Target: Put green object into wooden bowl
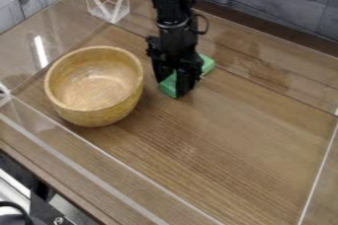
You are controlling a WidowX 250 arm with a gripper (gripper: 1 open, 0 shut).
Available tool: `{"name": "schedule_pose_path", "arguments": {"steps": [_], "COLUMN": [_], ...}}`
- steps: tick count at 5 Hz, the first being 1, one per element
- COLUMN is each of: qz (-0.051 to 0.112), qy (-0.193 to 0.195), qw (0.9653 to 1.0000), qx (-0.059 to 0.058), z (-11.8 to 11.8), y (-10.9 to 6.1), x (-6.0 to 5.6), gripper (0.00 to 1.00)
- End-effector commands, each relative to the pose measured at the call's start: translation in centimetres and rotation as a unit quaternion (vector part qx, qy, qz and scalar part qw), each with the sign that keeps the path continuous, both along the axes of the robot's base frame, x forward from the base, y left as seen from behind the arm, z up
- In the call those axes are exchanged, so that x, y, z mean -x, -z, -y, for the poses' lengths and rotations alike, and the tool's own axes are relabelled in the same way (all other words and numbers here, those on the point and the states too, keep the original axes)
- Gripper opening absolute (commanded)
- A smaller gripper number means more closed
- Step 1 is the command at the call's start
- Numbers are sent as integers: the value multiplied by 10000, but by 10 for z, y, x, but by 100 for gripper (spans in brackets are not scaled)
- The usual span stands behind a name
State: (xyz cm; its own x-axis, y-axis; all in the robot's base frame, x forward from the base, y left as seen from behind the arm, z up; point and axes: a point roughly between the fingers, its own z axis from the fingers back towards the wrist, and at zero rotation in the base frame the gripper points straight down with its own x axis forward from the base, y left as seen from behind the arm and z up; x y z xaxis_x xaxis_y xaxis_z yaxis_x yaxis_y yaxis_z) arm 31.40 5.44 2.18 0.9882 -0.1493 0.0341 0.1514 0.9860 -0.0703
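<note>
The green object (203,66) lies flat on the wooden table, to the right of the wooden bowl (95,111). My gripper (176,79) points straight down over the block's near half. One dark finger (156,69) stands on the block's left side and the other on its right. Only the block's far end and a sliver of its near end show past the fingers. Whether the pads press on the block is hidden. The bowl is upright and holds nothing.
Low clear plastic walls (158,185) fence the tabletop at the front and sides. A small clear plastic stand (106,7) sits at the back left. Bare wood stretches to the right and front of the block.
</note>
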Motion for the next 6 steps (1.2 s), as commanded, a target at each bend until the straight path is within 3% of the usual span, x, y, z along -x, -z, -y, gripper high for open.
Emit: {"name": "schedule_pose_path", "arguments": {"steps": [1,3,5,6], "qz": [417,546,518,470], "qy": [52,276,31,68], "qw": [9991,9981,9986,9989], "qx": [34,95,55,31], "z": [-9,-6,32,15], "y": [-36,-65,-54,-43], "x": [-11,-6,-3,4], "gripper": [0,0,0,0]}}
